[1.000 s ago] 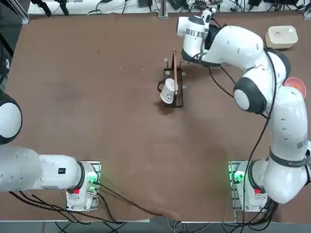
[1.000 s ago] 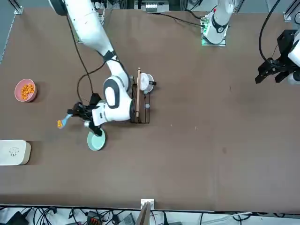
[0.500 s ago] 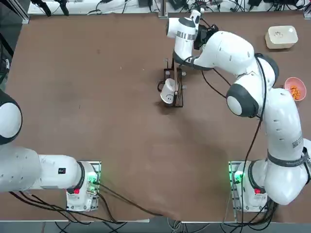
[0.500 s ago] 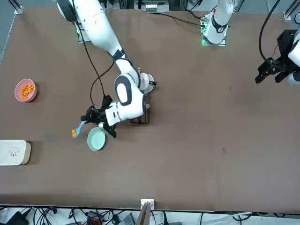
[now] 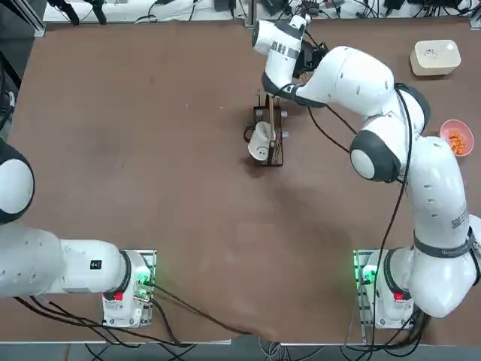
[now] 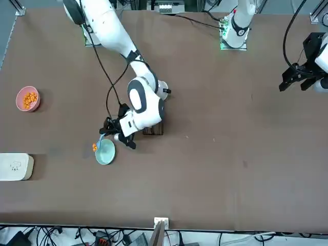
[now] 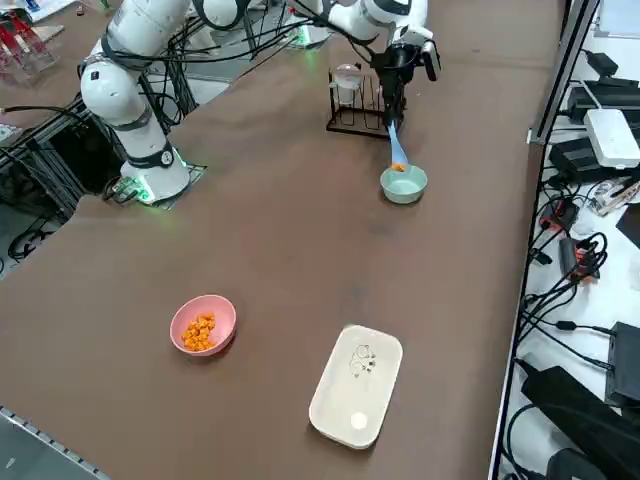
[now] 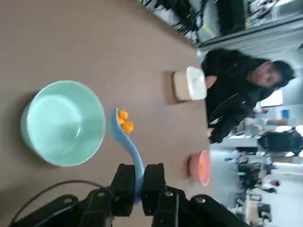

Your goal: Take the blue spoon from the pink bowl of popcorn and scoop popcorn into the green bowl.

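Note:
My right gripper (image 6: pixel 109 135) is shut on the handle of the blue spoon (image 6: pixel 99 141), seen from the wrist with both fingers clamped on it (image 8: pixel 138 188). The spoon (image 8: pixel 128 142) hangs down and carries a few orange popcorn pieces (image 8: pixel 124 121). Its loaded end sits just beside the rim of the green bowl (image 6: pixel 105 152), whose inside (image 8: pixel 63 123) holds nothing. The side view shows the spoon (image 7: pixel 394 143) reaching down to the bowl (image 7: pixel 404 184). The pink bowl (image 6: pixel 27 98) with popcorn stands far off near the table edge (image 5: pixel 455 138). The arm hides the green bowl in the top view.
A dark wire rack with a white cup (image 5: pixel 268 135) stands right behind my wrist (image 7: pixel 355 100). A white square dish (image 6: pixel 15 166) lies near the table's far corner (image 7: pixel 356 385). A person in dark clothes (image 8: pixel 236 90) sits beyond the table.
My gripper has carried the loaded spoon toward the rack side, from beyond the green bowl to right beside its rim. The popcorn is still on the spoon.

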Tool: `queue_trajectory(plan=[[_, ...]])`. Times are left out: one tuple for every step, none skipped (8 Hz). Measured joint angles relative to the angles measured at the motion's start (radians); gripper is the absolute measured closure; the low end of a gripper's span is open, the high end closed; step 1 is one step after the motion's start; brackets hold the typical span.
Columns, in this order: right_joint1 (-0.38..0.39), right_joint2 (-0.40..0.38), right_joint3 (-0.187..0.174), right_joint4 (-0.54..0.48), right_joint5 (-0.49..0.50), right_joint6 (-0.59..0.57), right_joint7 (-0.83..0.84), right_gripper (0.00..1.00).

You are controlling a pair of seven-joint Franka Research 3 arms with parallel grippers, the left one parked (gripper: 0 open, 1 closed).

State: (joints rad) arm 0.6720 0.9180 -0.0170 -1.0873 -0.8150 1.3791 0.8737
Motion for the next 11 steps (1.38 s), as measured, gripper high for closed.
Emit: queue_trajectory(plan=[[-0.009,0.0,0.0,0.01,0.051,0.009,0.0,0.89],[-0.021,0.0,0.0,0.021,0.099,0.018,0.0,0.89],[-0.033,0.0,0.0,0.03,0.133,0.033,-0.001,0.89],[-0.044,0.0,0.001,0.04,0.169,0.05,-0.002,0.89],[-0.057,-0.004,0.001,0.055,0.207,0.058,-0.003,0.89],[-0.075,-0.014,0.001,0.069,0.244,0.06,-0.011,0.89],[-0.093,-0.028,0.0,0.079,0.275,0.06,-0.024,0.89],[-0.117,-0.05,0.0,0.083,0.302,0.057,-0.042,0.89],[-0.145,-0.072,0.0,0.083,0.313,0.029,-0.07,0.89],[-0.169,-0.086,-0.005,0.084,0.308,-0.046,-0.099,0.89],[-0.185,-0.091,-0.024,0.082,0.3,-0.134,-0.128,0.89]])
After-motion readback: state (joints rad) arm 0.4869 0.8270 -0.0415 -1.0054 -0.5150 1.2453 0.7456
